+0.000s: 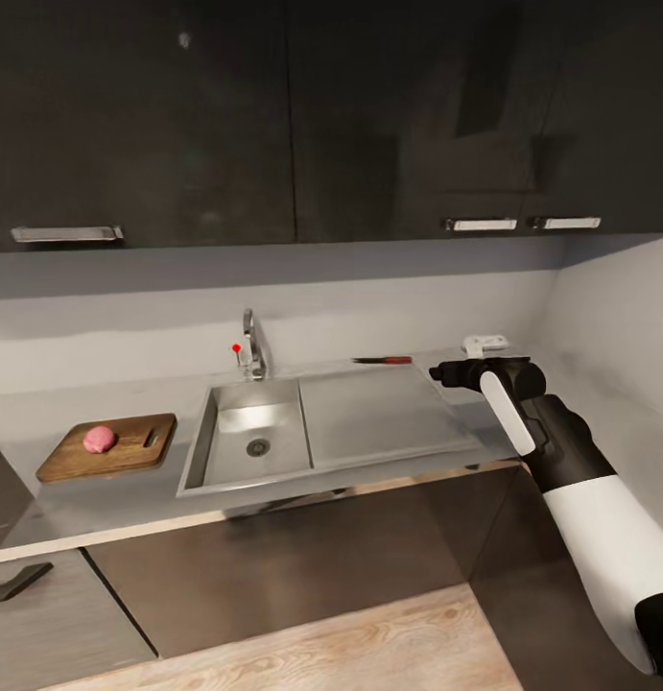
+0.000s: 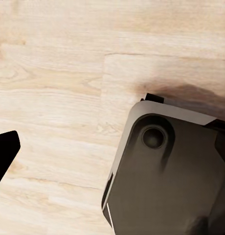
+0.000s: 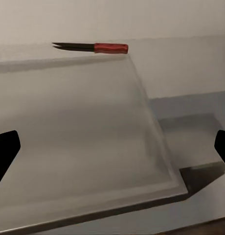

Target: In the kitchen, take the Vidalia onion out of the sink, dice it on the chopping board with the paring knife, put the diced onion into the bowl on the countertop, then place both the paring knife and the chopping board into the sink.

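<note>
The pink Vidalia onion (image 1: 99, 439) lies on the brown chopping board (image 1: 130, 451), on the countertop (image 1: 82, 499) left of the sink (image 1: 230, 451). Behind the steel drainboard (image 1: 374, 413) rests the paring knife (image 1: 383, 360), red handle to the right; it appears too as the paring knife (image 3: 93, 47) beyond the drainboard (image 3: 78, 122). My right gripper (image 1: 442, 372) hovers open at the drainboard's right rear corner, a short way right of the knife, holding nothing (image 3: 112, 149). The white piece just behind it is part of the gripper. My left gripper (image 2: 112, 152) hangs open over the floor.
A chrome tap (image 1: 254, 347) with a tiny red knob (image 1: 236, 347) stands behind the basin. Dark wall cabinets (image 1: 273, 115) hang overhead. A side wall (image 1: 619, 317) closes the counter's right end. In the left wrist view, my dark base (image 2: 166, 171) sits on the pale wooden floor (image 2: 54, 73).
</note>
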You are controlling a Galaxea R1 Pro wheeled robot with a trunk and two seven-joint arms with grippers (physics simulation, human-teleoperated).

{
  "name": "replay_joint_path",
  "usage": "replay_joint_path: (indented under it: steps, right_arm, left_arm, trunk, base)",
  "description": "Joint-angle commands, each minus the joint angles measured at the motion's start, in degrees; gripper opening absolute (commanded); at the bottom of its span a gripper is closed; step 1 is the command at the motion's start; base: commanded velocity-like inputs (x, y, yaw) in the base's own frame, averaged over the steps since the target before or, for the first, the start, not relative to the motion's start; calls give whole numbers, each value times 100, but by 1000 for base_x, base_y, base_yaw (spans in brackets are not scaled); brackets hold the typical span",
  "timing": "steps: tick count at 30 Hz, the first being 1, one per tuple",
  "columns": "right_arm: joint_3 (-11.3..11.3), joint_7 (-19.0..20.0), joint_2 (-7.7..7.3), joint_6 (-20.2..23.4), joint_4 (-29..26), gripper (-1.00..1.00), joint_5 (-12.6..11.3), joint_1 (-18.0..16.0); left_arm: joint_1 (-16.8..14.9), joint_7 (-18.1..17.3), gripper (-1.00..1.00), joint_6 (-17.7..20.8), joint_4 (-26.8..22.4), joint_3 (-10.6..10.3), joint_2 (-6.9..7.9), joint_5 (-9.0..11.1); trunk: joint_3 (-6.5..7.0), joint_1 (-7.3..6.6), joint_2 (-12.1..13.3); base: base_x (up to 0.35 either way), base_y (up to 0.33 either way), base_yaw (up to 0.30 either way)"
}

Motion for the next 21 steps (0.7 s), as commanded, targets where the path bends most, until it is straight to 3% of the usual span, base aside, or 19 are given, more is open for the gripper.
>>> replay_joint_path:
  steps: [1,9,21]
  right_arm:
    - [17,-58,-7,12,0,100,-60,-7]
    - [23,-58,-5,9,17,100,-60,-5]
    - [24,-58,1,9,24,100,-60,-7]
  left_arm:
    - [-8,7,100,-23,19,-34,-6,13]
    - [-8,7,100,-23,19,-34,-11,13]
    - [-8,7,100,-23,19,-34,-10,13]
  trunk:
    - [-13,4,-13]
    - [-15,4,-13]
    - [-42,4,-13]
  base:
    - [28,0,0]
    - [54,-26,189]
    - [222,-186,275]
